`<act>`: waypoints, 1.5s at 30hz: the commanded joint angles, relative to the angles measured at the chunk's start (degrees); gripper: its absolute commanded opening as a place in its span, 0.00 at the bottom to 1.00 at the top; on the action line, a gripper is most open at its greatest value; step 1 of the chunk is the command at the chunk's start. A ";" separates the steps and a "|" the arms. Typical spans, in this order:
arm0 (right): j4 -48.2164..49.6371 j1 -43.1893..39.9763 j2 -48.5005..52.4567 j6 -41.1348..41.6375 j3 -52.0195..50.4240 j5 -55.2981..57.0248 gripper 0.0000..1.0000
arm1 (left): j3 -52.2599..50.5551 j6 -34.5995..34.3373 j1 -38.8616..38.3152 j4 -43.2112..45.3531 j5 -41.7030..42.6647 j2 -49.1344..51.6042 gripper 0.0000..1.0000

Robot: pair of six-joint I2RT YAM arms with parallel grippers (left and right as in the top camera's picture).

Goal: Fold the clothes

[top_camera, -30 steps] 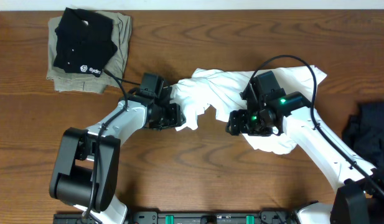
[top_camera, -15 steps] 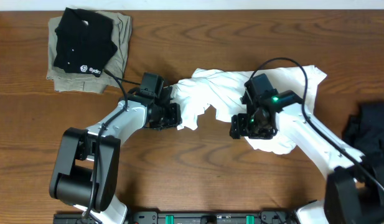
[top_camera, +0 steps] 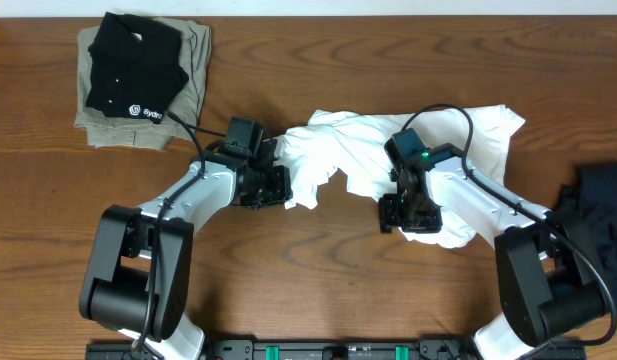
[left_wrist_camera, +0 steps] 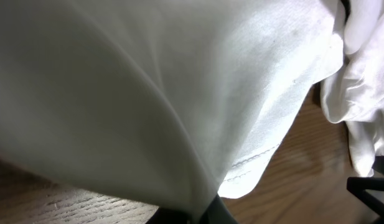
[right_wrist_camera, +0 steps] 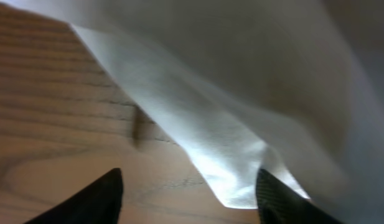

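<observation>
Shirt (top_camera: 338,150), white and crumpled, lies in the middle of the counter (top_camera: 318,280). My left claw (top_camera: 280,188) is clamped on its left edge. My right claw (right_wrist_camera: 188,190) stands apart around a hem corner. I am taking hold; next, I think, the right must close, then both spread it flat.

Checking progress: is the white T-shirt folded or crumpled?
Crumpled: the white T-shirt lies bunched in wrinkled ridges on the table, no flat folds.
</observation>
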 commanded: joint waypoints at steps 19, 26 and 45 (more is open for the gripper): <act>-0.02 1.14 0.13 2.12 -0.26 3.78 0.01 | 0.24 0.13 -0.17 -1.09 0.11 -3.50 0.06; 0.46 1.20 0.13 -2.08 -0.28 5.22 0.60 | 0.24 0.13 -0.17 -1.03 -0.50 -4.63 0.06; 4.26 3.93 0.15 -5.42 -2.05 9.75 0.55 | 0.24 0.11 -0.17 -1.20 -0.48 -4.63 0.06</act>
